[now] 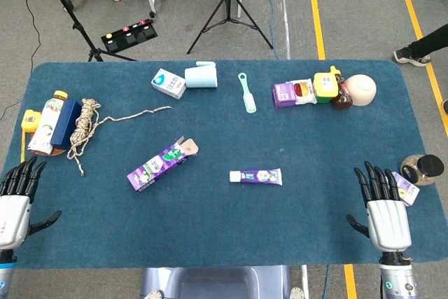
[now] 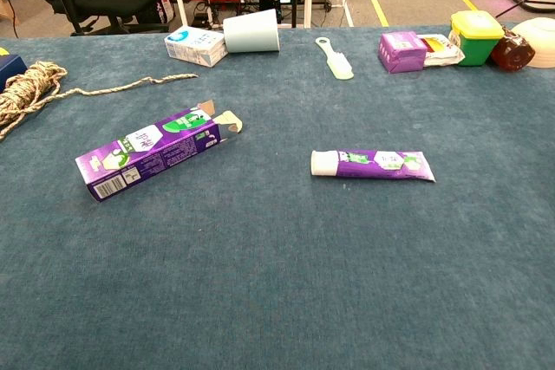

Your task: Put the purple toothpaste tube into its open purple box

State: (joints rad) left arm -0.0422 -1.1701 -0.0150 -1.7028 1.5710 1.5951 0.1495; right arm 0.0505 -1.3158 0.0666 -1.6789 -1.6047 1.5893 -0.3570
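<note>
Both hands [image 1: 15,204] [image 1: 385,208] head-view only.

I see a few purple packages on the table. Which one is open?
The long purple toothpaste box left of the tube: its end flaps hang open. The small purple packet at the back looks closed.

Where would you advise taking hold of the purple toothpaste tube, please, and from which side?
Probably across the middle of the toothpaste tube, coming straight down from above. It lies flat and alone on the table, white cap toward the open box, so both long sides are free. The right hand, open, is the nearer one.
</note>
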